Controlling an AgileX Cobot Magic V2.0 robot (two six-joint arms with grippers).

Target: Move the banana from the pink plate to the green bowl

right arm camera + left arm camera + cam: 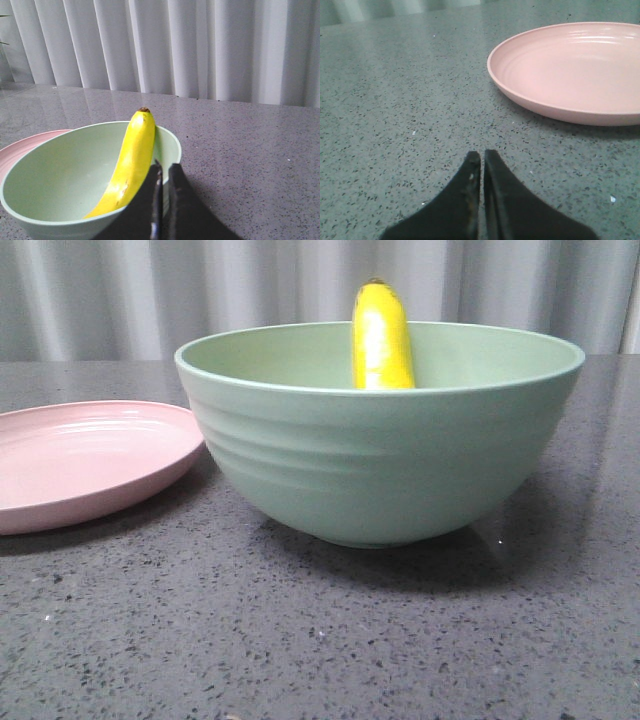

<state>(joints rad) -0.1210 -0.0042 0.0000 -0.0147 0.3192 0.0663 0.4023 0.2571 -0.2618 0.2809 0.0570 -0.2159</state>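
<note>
The yellow banana (382,340) leans inside the green bowl (380,460), its tip sticking up above the far rim; the right wrist view shows the banana (131,160) resting against the wall of the bowl (60,175). The pink plate (90,460) lies empty left of the bowl, and it shows in the left wrist view (575,70). My left gripper (482,155) is shut and empty, low over the bare table beside the plate. My right gripper (164,167) is shut and empty, beside the bowl's rim. Neither gripper shows in the front view.
The table (320,640) is dark speckled stone. A white pleated curtain (190,45) hangs behind the far edge. A sliver of the pink plate (20,150) shows behind the bowl in the right wrist view.
</note>
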